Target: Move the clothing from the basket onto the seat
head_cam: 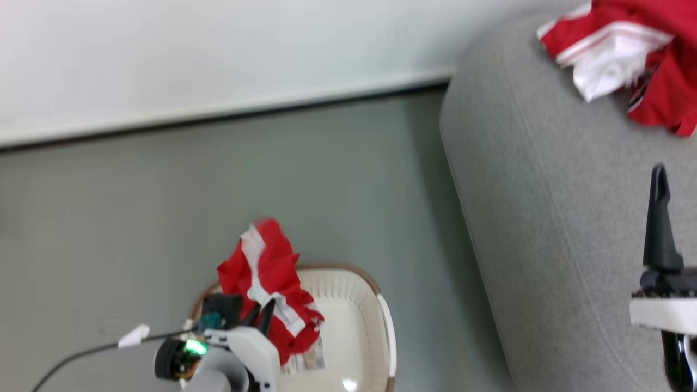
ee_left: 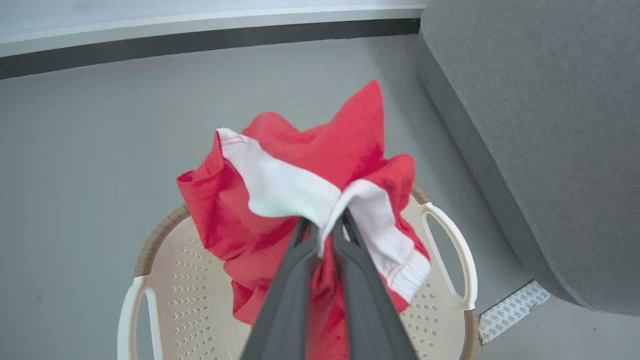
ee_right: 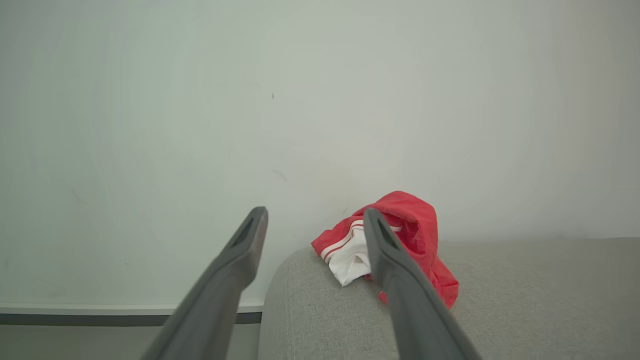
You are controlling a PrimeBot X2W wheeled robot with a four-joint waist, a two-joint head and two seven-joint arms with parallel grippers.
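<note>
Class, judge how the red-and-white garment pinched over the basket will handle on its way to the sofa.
Probably floppy: the garment sags in folds around the left claw. Likely light: a thin pinch alone holds it over the basket. Trailing folds might catch there or drag on the sofa.

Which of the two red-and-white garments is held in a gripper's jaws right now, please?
The garment above the basket, clamped by the left gripper; the other garment lies loose on the sofa, apart from the open right gripper.

Likely a home: sofa (head_cam: pixel 544 218), laundry basket (head_cam: pixel 387 326)
</note>
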